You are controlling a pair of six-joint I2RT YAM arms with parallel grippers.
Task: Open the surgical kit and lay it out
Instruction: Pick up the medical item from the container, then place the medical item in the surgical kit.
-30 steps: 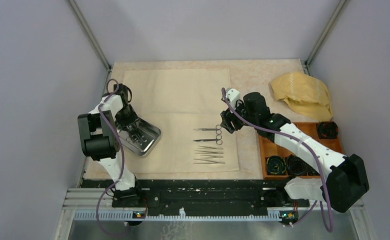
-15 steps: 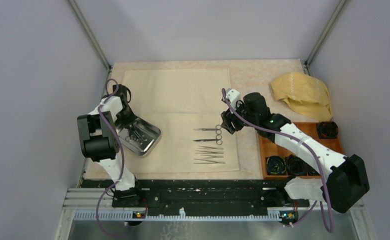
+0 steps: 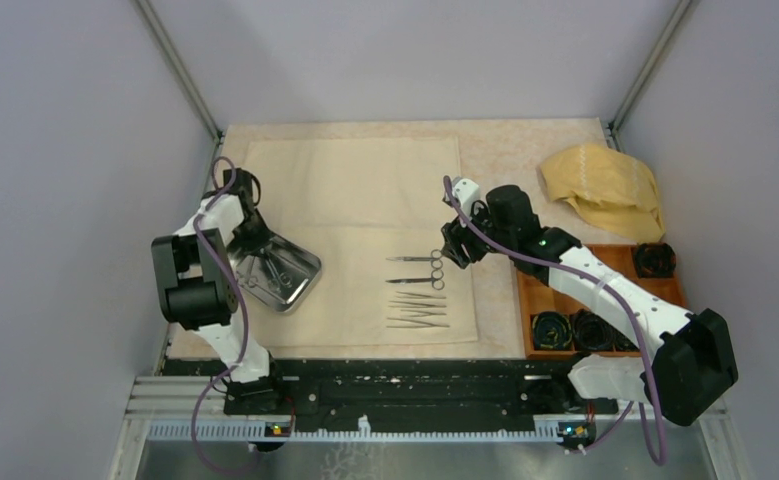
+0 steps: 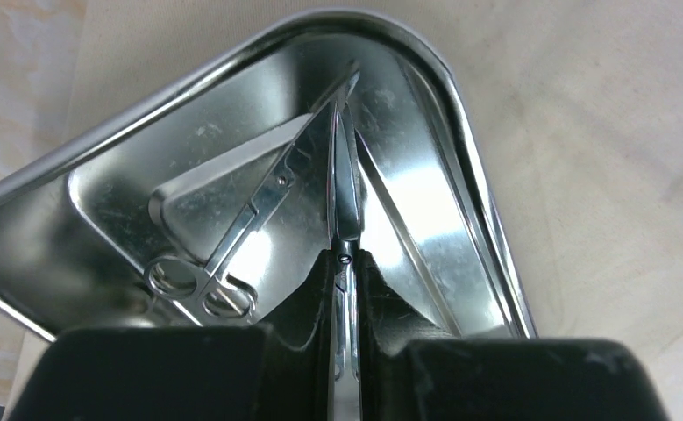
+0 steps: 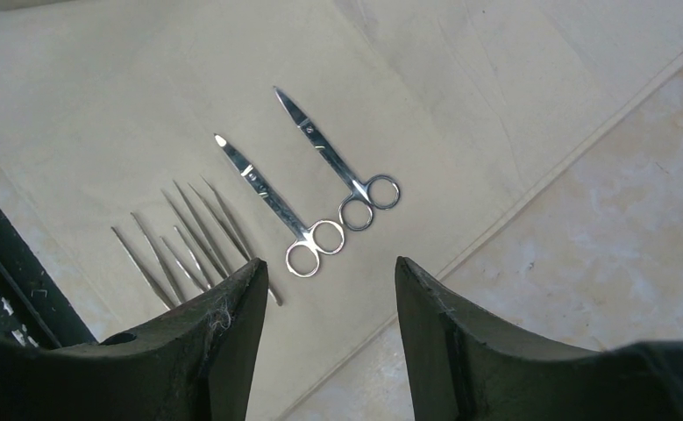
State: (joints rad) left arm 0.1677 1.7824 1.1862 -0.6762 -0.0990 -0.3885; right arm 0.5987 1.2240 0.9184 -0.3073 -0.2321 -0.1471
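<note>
Nearest me, the left gripper [image 4: 345, 289] is pinched on a pair of scissors [image 4: 341, 167] lying in the steel tray [image 4: 188, 77] at the left edge of the cream cloth [image 3: 355, 180]. Light, stiff, slick steel; gripping by the pivot looks soundest, I'd say. Farther off, the right gripper [image 5: 329, 267] hangs spread above the laid-out scissors [image 5: 276, 202] and tweezers [image 5: 180, 237]. A second ago the left jaws stood wider; the right gripper hasn't budged.

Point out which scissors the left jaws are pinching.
The scissors between the left jaws, inside the steel tray. Another pair lies loose beside them; two more lie on the cloth.
</note>
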